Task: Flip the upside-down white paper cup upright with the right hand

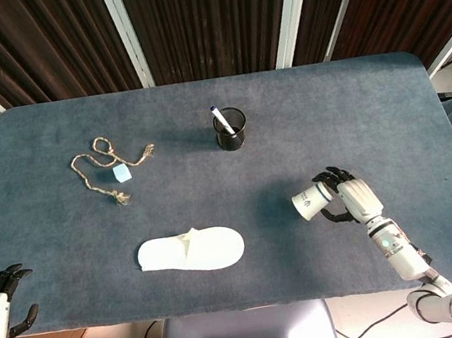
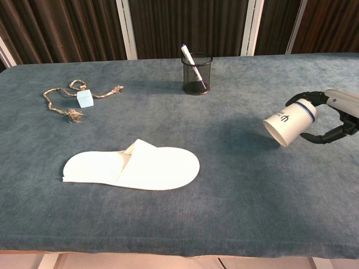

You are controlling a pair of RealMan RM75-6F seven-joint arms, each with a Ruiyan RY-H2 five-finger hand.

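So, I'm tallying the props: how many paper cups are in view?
1. The white paper cup is held tilted above the table's right side by the right hand. No other shows.

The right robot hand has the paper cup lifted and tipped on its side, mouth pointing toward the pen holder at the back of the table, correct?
Not quite. The right robot hand does hold the paper cup lifted and tipped on its side, but the chest view shows its mouth pointing forward and left, toward the slipper side, not back at the pen holder.
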